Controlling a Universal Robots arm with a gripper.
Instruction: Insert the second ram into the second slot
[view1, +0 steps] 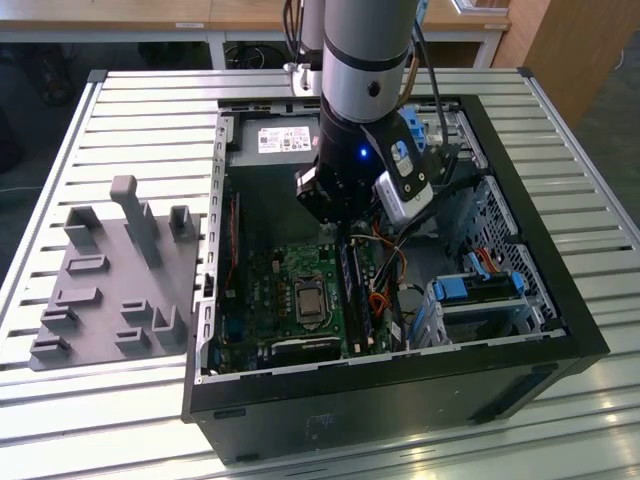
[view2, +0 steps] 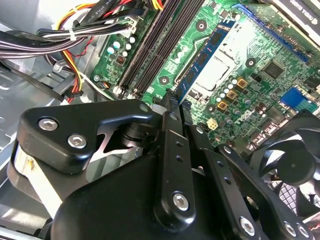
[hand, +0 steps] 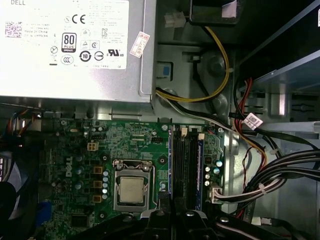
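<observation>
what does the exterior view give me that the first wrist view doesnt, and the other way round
Exterior view: the slatted table, the grey parts holder lying on it beside the computer case, and the arm reaching down into the case.
First wrist view: a yellow cable looping beside the power supply, and a white tag on the cable bundle.
Both: the power supply, the green motherboard, the processor socket, and the tool near the memory slots.
</observation>
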